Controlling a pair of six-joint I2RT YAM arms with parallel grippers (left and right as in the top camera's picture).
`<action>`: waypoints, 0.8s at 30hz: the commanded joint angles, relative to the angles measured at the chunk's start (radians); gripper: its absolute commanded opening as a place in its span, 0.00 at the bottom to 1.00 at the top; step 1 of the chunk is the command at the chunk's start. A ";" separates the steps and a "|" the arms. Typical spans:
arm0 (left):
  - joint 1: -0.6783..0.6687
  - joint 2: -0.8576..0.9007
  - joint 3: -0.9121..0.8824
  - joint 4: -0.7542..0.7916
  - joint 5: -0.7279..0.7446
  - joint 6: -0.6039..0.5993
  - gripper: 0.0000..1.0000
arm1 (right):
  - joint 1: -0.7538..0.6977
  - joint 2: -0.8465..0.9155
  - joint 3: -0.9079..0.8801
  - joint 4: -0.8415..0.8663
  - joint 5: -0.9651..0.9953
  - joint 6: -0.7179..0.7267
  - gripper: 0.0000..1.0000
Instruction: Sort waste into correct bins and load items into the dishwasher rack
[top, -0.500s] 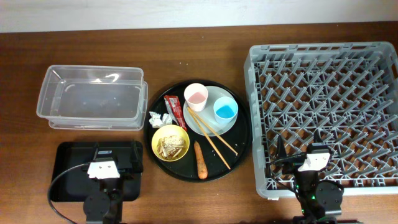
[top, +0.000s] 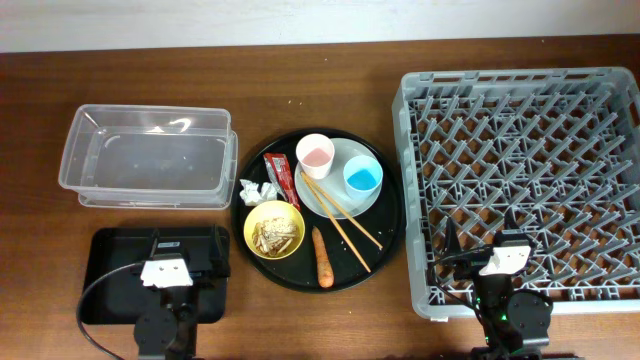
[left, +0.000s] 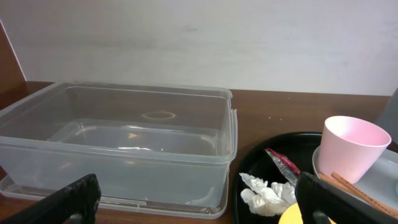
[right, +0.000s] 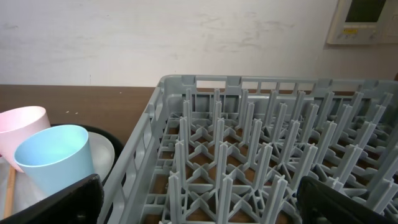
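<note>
On the round black tray (top: 385, 225) lie an orange carrot (top: 322, 257), a yellow bowl (top: 274, 229) of beige scraps, a red wrapper (top: 281, 177), a white tissue (top: 256, 189), a pink cup (top: 315, 153), a blue cup (top: 362, 178), a grey-blue plate (top: 338, 203) and chopsticks (top: 342, 219). The clear tub (top: 148, 156) is at the left, the flat black tray (top: 106, 262) in front of it. The grey rack (top: 525, 170) is at the right. My left gripper (top: 187, 248) is open over the black tray. My right gripper (top: 480, 240) is open over the rack's pegs.
The left wrist view shows the clear tub (left: 118, 143), the tissue (left: 267, 191), the wrapper (left: 283, 163) and the pink cup (left: 353, 146). The right wrist view shows the rack's pegs (right: 249, 155) and the blue cup (right: 56, 158). Bare wooden table (top: 300, 90) lies behind.
</note>
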 joint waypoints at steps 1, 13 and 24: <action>0.005 -0.003 -0.006 0.000 -0.008 -0.002 0.99 | 0.006 -0.006 -0.006 -0.005 0.009 0.005 0.98; 0.004 -0.003 -0.006 0.000 -0.006 -0.002 0.99 | 0.006 -0.006 -0.006 -0.005 0.009 0.005 0.98; 0.004 0.097 0.388 -0.193 0.468 -0.006 0.99 | 0.006 -0.006 -0.006 -0.005 0.009 0.005 0.98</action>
